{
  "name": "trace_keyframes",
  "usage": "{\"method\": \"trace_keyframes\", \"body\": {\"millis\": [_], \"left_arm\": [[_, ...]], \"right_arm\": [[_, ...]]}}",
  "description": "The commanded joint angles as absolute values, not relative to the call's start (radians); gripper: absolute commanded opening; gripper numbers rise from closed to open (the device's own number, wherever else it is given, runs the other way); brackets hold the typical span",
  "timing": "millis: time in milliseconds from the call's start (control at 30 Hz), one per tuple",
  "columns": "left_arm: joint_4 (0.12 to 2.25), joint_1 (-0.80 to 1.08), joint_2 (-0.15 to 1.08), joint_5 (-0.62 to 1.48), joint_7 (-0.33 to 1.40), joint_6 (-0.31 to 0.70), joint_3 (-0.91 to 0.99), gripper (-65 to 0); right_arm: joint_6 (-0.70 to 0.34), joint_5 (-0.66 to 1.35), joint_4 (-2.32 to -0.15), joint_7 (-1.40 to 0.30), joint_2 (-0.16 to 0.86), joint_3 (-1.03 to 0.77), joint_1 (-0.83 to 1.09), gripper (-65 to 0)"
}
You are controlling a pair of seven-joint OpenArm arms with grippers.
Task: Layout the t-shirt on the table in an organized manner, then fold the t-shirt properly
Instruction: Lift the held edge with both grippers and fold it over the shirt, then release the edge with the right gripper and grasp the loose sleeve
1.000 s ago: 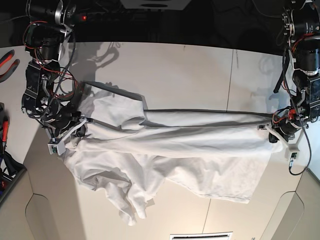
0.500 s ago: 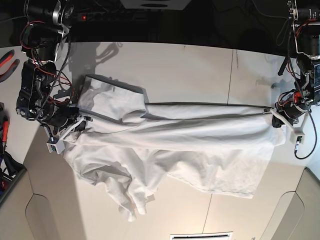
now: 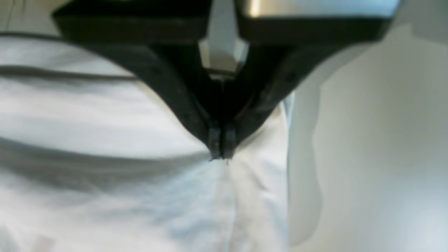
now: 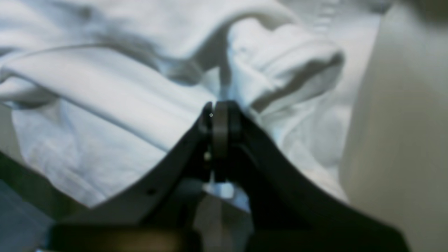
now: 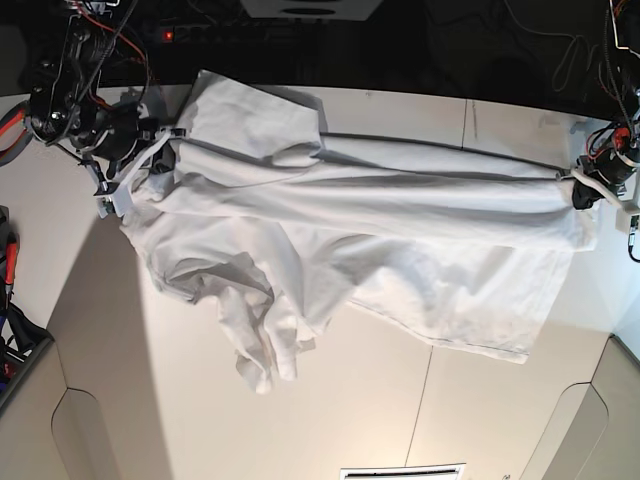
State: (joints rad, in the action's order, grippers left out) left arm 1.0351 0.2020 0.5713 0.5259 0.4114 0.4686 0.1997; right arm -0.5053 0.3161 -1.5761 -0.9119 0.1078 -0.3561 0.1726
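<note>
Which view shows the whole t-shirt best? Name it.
The base view: the t-shirt appears whole, stretched between both arms across the table. Each wrist view shows only blurred cloth near a shut pincer.

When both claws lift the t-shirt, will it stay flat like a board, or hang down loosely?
Probably loose. The t-shirt is stretched between the left claw and the right claw, yet its lower part bunches in wrinkles on the table, so it seems floppy. A pinch holds it, so it looks light.
</note>
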Motion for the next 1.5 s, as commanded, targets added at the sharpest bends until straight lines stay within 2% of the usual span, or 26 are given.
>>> {"method": "trace_keyframes", "body": {"millis": [0,200,367,733,900,933,967,1033,1100,1267,1400,1467], "left_arm": [[0.997,0.274,0.564,0.397,0.666,0.416,0.185,-65.0],[1.011,0.337,0.559,0.439,0.690,0.417,0.186,-65.0],[1.080,0.388,0.559,0.523,0.733,0.487,0.199,-65.0],[1.205,0.412,0.560,0.567,0.736,0.487,0.204,-65.0],[1.313,0.399,0.559,0.564,0.736,0.487,0.218,-65.0],[1.340,0.398,0.560,0.564,0.736,0.487,0.223,-65.0],[1.368,0.399,0.560,0.561,0.737,0.487,0.231,-64.5],[1.418,0.398,0.560,0.553,0.737,0.487,0.246,-51.4],[1.457,0.395,0.560,0.540,0.736,0.487,0.265,-42.0],[1.479,0.345,0.560,0.527,0.736,0.487,0.284,-40.5],[1.479,0.310,0.560,0.527,0.737,0.487,0.284,-40.5],[1.479,0.299,0.560,0.527,0.737,0.487,0.284,-40.5]], "right_arm": [[-0.502,0.296,-1.605,-0.925,0.121,-0.361,0.187,-65.0],[-0.501,0.295,-1.637,-0.920,0.121,-0.368,0.211,-65.0],[-0.501,0.292,-1.636,-0.917,0.121,-0.379,0.208,-65.0],[-0.495,0.297,-1.641,-0.917,0.121,-0.379,0.201,-65.0],[-0.488,0.319,-1.716,-0.921,0.121,-0.380,0.189,-65.0],[-0.488,0.333,-1.744,-0.921,0.121,-0.380,0.189,-61.8],[-0.489,0.347,-1.771,-0.921,0.121,-0.380,0.189,-55.9],[-0.491,0.366,-1.828,-0.920,0.121,-0.379,0.189,-47.2],[-0.490,0.376,-1.880,-0.916,0.121,-0.379,0.185,-45.4],[-0.491,0.370,-1.916,-0.900,0.121,-0.379,0.103,-45.3],[-0.504,0.282,-1.889,-0.847,0.121,-0.375,0.010,-35.4],[-0.504,0.241,-1.845,-0.810,0.121,-0.363,-0.036,-32.6]]}}
